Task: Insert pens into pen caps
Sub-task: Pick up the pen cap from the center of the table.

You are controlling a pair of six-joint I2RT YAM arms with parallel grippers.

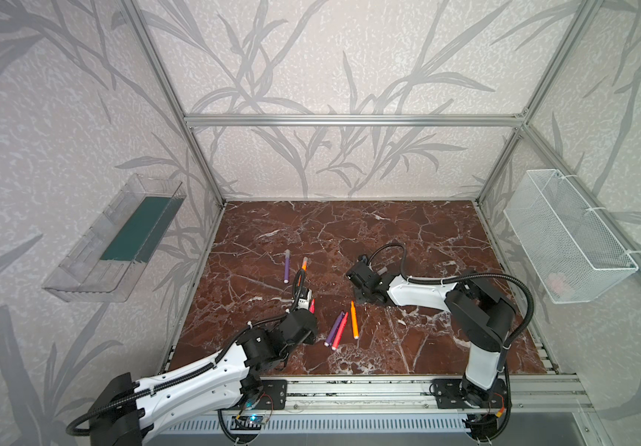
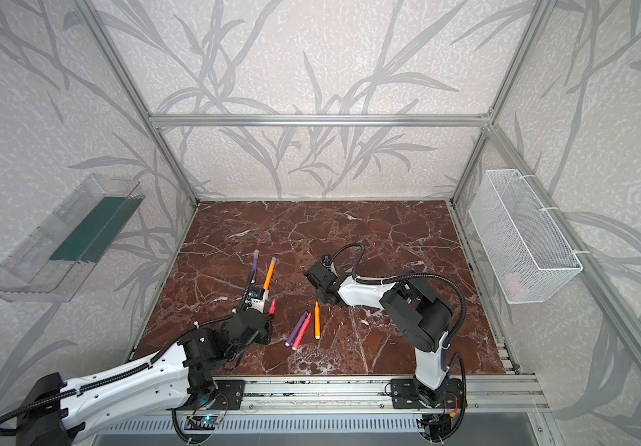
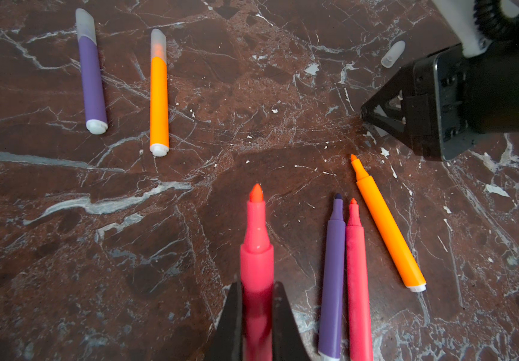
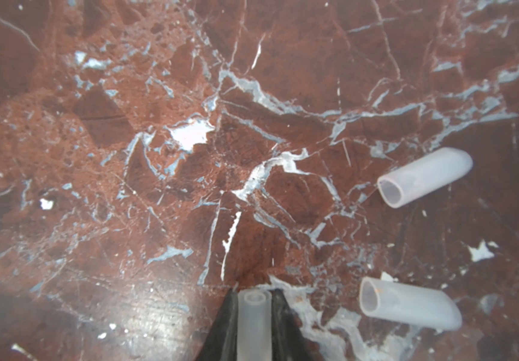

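- A slim pink-red plastic pen (image 3: 256, 250) is pinched by the left jaws.
- A short translucent plastic cap (image 4: 254, 325) is pinched by the right jaws.
- Three uncapped pens (image 1: 340, 331) are laid at 4 o'clock from the left jaws.

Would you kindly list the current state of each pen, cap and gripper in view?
left gripper, shut on held pink-red pen
held pink-red pen, uncapped, gripped
right gripper, shut on held cap
held cap, empty, gripped
far purple pen, capped, lying
far orange pen, capped, lying
near purple pen, uncapped, lying
near pink-red pen, uncapped, lying
near orange pen, uncapped, lying
loose caps, empty, lying
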